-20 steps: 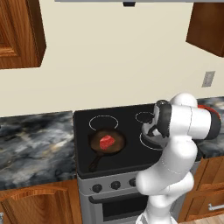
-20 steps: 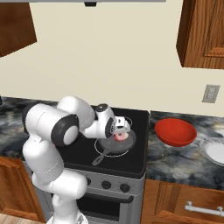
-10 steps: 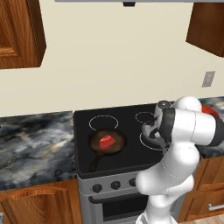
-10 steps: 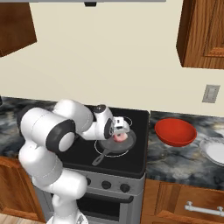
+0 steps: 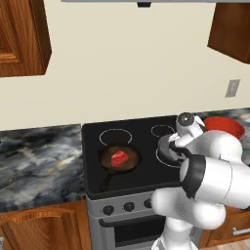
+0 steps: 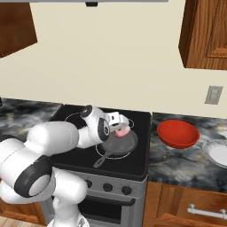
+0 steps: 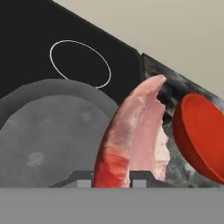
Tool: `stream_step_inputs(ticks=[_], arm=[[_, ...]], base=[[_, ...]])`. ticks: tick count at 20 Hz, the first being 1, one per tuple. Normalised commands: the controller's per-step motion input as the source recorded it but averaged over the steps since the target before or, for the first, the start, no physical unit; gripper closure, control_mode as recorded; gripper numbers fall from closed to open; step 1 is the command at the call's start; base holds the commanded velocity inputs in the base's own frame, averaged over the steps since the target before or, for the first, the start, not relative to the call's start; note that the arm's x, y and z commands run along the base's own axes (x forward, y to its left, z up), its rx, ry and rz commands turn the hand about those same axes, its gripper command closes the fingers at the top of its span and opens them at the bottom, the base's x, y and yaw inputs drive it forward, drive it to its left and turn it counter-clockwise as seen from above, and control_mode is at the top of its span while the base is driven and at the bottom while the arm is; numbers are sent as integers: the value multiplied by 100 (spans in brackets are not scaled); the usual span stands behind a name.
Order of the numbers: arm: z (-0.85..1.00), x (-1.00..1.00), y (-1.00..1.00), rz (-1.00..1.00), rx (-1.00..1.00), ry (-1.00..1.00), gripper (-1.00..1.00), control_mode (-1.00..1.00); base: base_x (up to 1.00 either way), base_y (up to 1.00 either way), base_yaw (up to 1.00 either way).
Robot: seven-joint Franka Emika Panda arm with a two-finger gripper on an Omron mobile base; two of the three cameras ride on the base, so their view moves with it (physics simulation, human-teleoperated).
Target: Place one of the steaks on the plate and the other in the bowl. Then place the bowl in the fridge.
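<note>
Closed down over the last second onto the pink steak point(image 7: 135, 135) and now lifted clear of the right-hand pan point(image 6: 119, 142) with the gripper point(image 6: 120, 129) clamped on it. Red steak point(image 5: 119, 158) untouched in the left pan point(image 5: 120, 159). Next likely rightward to the red bowl point(image 6: 178, 134) or the plate point(image 6: 218, 153) at the counter's right edge.

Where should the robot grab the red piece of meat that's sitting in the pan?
Probably from straight above, pinching the red steak across its narrower sides. It lies as a small chunk low in the middle of the dark pan, and the raised rim would likely block a sideways reach. The pan's handle points toward the stove front.
</note>
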Motion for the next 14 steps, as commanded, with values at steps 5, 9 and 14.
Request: stream_step_inputs(ticks=[5,9,14], arm=[[49,-4,-13,0,-12,0,100,-100],[50,0,-46,-3,-5,0,100,-100],[42,0,-61,-2,0,6,100,-100]], base=[[0,0,0],[0,0,0],[0,0,0]])
